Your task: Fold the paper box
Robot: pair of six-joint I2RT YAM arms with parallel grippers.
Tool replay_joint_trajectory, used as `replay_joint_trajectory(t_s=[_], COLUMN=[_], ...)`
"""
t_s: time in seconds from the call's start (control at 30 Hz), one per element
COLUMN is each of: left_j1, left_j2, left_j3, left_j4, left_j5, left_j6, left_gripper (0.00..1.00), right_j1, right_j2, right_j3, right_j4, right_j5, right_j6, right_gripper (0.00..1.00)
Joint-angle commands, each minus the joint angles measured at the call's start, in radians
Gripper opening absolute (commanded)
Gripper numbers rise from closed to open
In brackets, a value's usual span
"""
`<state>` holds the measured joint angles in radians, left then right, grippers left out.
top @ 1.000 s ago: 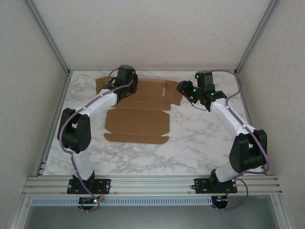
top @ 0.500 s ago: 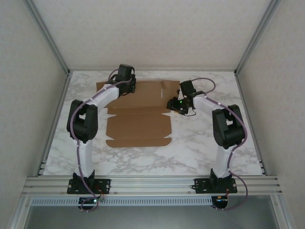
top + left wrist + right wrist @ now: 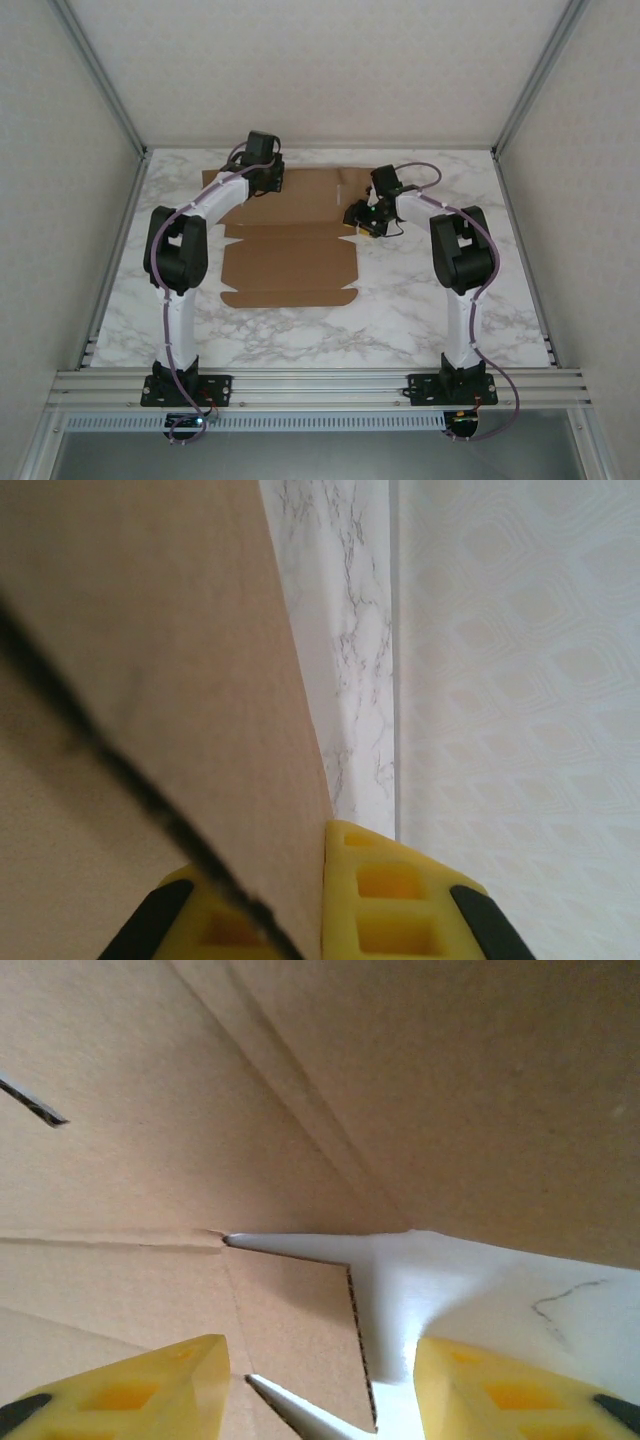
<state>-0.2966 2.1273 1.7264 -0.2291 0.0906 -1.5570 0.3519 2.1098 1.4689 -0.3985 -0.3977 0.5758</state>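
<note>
The paper box (image 3: 290,262) is a flat brown die-cut sheet lying in the middle of the marble table. My left gripper (image 3: 262,183) reaches to the sheet's far left part. In the left wrist view its yellow fingers (image 3: 390,900) are shut on an edge of the cardboard (image 3: 150,680). My right gripper (image 3: 358,220) hangs over the sheet's right edge. In the right wrist view it (image 3: 320,1390) is open, with a small cardboard tab (image 3: 300,1330) lying between its yellow fingertips (image 3: 500,1390), untouched.
Bare marble table (image 3: 300,340) stretches in front of the sheet and to its right. Patterned walls (image 3: 520,680) close the back and sides, with slanted metal posts (image 3: 105,90) at the corners. A metal rail (image 3: 320,385) carries both arm bases.
My right arm has swung left and down, from beside the sheet to its right edge, and its jaws have widened a little. The left arm has drawn its elbow in, still clamped on the cardboard.
</note>
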Motion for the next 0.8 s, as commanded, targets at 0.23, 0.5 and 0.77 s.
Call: replay_joint_trajectory(t_s=[0.23, 0.5, 0.77], left_j1=[0.009, 0.009, 0.009], left_j2=[-0.033, -0.067, -0.08], left_j3=[-0.043, -0.075, -0.091], left_j4=[0.017, 0.048, 0.063], left_j5=[0.02, 0.025, 0.03], left_j6=[-0.005, -0.012, -0.017], left_gripper=[0.0, 0.0, 0.0], right_j1=[0.012, 0.031, 0.077], right_j2=[-0.036, -0.058, -0.008], right_j3=[-0.057, -0.058, -0.011], right_j4=[0.202, 0.242, 0.197], right_j5=[-0.201, -0.225, -0.208], right_j6=[0.144, 0.17, 0.136], right_gripper=[0.51, 0.5, 0.49])
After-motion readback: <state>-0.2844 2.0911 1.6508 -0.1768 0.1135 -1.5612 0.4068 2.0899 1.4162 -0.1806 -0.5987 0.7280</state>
